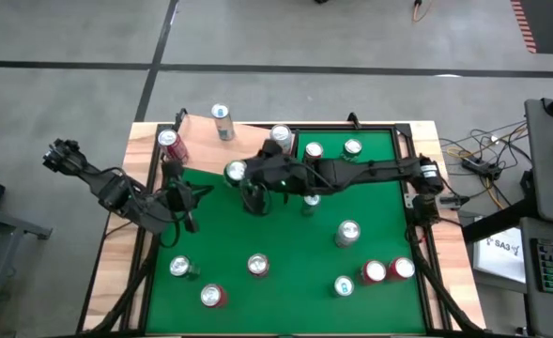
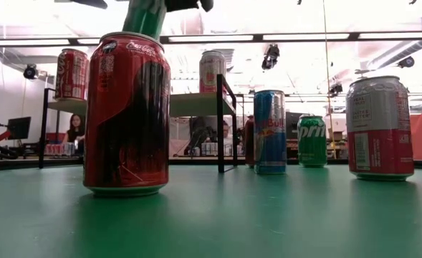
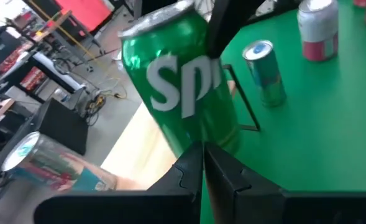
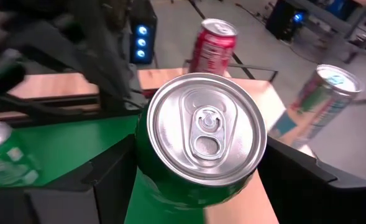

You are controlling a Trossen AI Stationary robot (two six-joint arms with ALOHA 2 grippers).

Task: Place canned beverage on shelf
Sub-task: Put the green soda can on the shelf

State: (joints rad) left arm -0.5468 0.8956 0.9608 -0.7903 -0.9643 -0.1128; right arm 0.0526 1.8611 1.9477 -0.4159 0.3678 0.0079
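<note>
Right gripper point(image 4: 195, 180) has its fingers clamped on either side of a green can point(image 4: 198, 140), which stands upright in the grip with its silver top and pull tab facing the wrist camera. From above, the can point(image 1: 236, 171) shows near the table's far left part, over the green surface close to the shelf point(image 1: 248, 131), the pale wood board along the far left corner. The shelf lies just beyond the can, toward the far edge, so the coming move looks like a short carry away from the robot with the can kept vertical. A red can point(image 1: 170, 143) and a silver-and-blue can point(image 1: 222, 120) already stand on the board, so the free space between or beside them is probably the target. The right arm reaches nearly flat across the table from the right side, gripper pointing nearly level at the can. Left gripper point(image 3: 202, 163) is closed on nothing and waits just beside the green can, on the table's left. Other cans stand scattered over the table point(image 1: 285, 244).
</note>
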